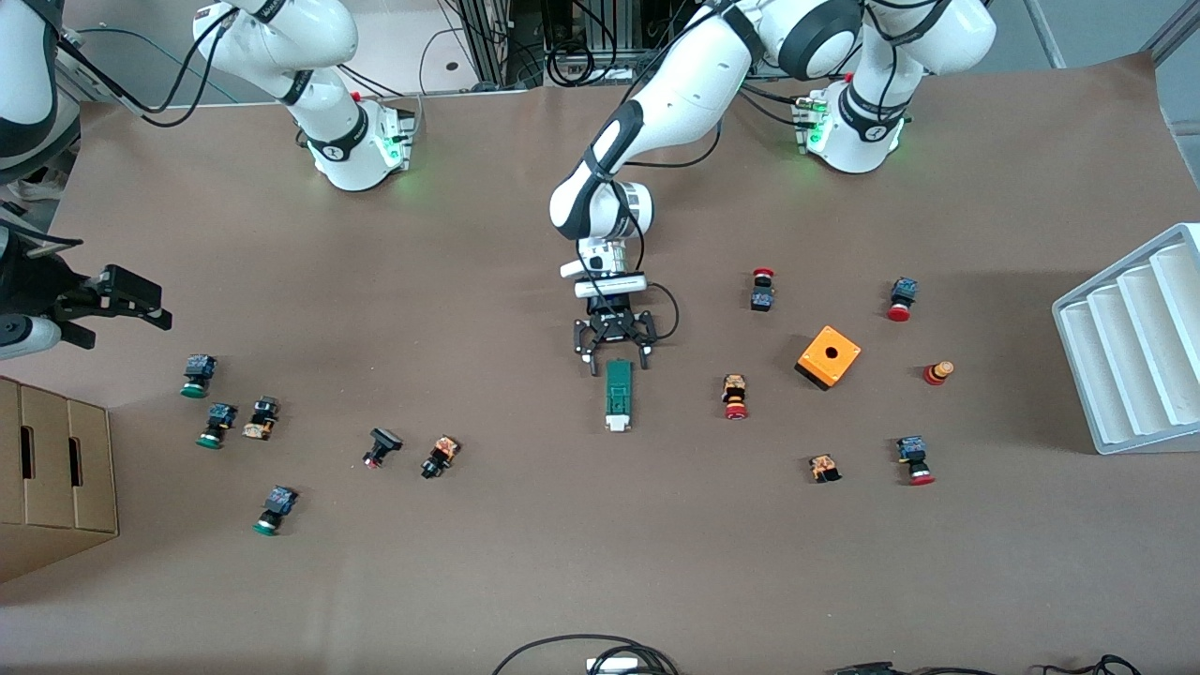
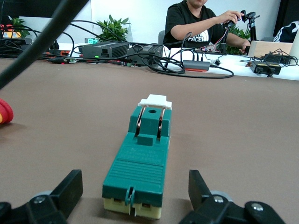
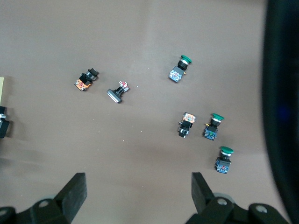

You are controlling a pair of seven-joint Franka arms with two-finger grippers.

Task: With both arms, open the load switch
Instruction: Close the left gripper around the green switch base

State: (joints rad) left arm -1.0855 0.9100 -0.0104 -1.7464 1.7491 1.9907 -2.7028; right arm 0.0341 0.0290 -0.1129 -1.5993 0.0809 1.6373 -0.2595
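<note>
The load switch [image 1: 618, 394] is a slim dark-green block lying flat near the middle of the table, with its white tab [image 1: 617, 424] at the end nearer the front camera. My left gripper [image 1: 619, 359] is low over the switch's other end, open, with one finger on each side and neither touching it. The left wrist view shows the switch [image 2: 140, 158] running away from the left gripper [image 2: 135, 185] to the tab [image 2: 155, 101]. My right gripper [image 1: 131, 305] hangs open and holding nothing above the table at the right arm's end; the right wrist view shows this gripper [image 3: 138, 186] over several buttons on the table.
An orange box [image 1: 829, 356] and several red-capped buttons [image 1: 735, 397] lie toward the left arm's end. Green-capped buttons [image 1: 198, 375] lie toward the right arm's end, beside a cardboard box [image 1: 56, 478]. A white stepped tray [image 1: 1134, 356] stands at the left arm's end.
</note>
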